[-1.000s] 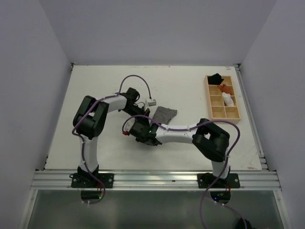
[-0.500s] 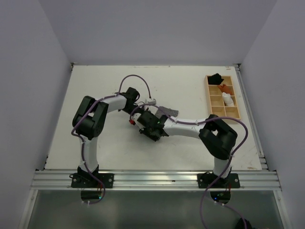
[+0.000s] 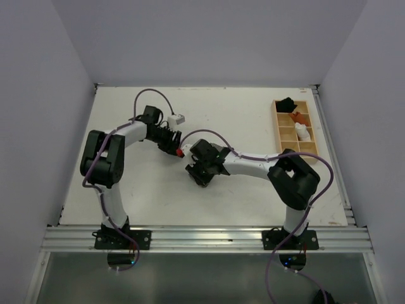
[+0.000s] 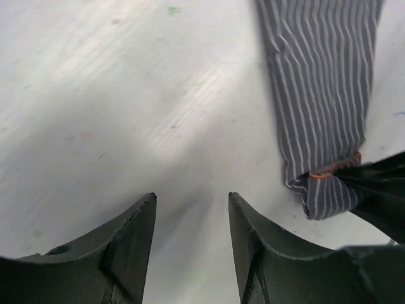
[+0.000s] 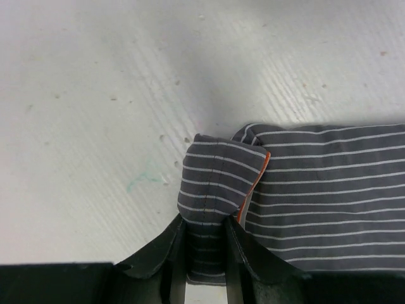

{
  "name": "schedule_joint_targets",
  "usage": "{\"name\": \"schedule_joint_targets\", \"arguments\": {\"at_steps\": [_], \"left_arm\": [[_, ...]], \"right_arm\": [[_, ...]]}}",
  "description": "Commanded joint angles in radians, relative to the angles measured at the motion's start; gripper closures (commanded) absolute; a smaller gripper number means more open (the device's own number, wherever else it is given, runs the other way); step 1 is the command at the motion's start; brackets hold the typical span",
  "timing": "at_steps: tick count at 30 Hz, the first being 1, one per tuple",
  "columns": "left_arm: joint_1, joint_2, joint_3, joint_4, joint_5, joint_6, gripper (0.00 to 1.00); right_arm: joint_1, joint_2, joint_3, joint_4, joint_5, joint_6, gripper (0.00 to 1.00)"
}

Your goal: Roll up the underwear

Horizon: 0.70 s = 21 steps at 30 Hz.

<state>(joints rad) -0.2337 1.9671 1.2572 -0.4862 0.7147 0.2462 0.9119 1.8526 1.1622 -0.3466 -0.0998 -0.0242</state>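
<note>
The left pincer (image 4: 192, 201) hangs low over the white table (image 4: 95, 95). Its two dark fingers (image 4: 136, 234) are spread, with only bare tabletop in the gap. Ahead of it and off to its right lies the underwear (image 4: 323, 88) — a grey cloth with thin white stripes, stretched in a long flat band that runs away from the pincer. The near end of the band is folded over and shows a thin orange edging (image 4: 332, 170). At the right edge of this view, a black finger (image 4: 380, 190) of the other arm grips that end. The left pincer touches no cloth.

From above, the left pincer (image 3: 172, 144) sits just left of the right pincer (image 3: 199, 176), near the middle of the table, and the two wrists almost meet. The cloth is mostly hidden under the right wrist there.

The right pincer (image 5: 202, 237) is pinching the underwear (image 5: 316, 190): its fingers (image 5: 171, 250) press on a small upturned fold of striped cloth that rises between them. The rest of the cloth lies flat on the table to this pincer's right, and the orange edging (image 5: 256, 183) marks where the fold meets it. To the pincer's left is bare table.

Well to the right of both pincers, by the table's edge, stands a wooden tray (image 3: 307, 149) with compartments — it holds small black, orange and white bundles (image 3: 286, 103).
</note>
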Motion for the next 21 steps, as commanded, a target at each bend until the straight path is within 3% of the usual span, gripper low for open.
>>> {"name": "schedule_joint_targets", "arguments": {"at_steps": [1, 8, 10, 11, 14, 21], "left_arm": [[0.048, -0.106, -0.044, 0.112, -0.171, -0.102, 0.47], [0.123, -0.313, -0.162, 0.312, -0.329, -0.179, 0.49], [0.128, -0.387, -0.211, 0.406, -0.284, -0.167, 0.48], [0.128, -0.458, -0.261, 0.529, -0.264, -0.180, 0.47], [0.128, -0.528, -0.324, 0.645, -0.142, -0.150, 0.43], [0.125, -0.462, -0.294, 0.414, 0.141, 0.033, 0.47]], "right_arm": [[-0.014, 0.072, -0.026, -0.046, -0.196, 0.047, 0.91], [-0.090, 0.117, -0.010, -0.054, -0.409, 0.070, 0.90], [-0.099, 0.140, 0.008, -0.090, -0.460, 0.057, 0.89], [-0.103, 0.167, 0.034, -0.103, -0.474, 0.046, 0.89], [-0.133, 0.221, 0.080, -0.130, -0.544, 0.043, 0.89], [-0.189, 0.315, 0.152, -0.199, -0.689, 0.032, 0.88]]}}
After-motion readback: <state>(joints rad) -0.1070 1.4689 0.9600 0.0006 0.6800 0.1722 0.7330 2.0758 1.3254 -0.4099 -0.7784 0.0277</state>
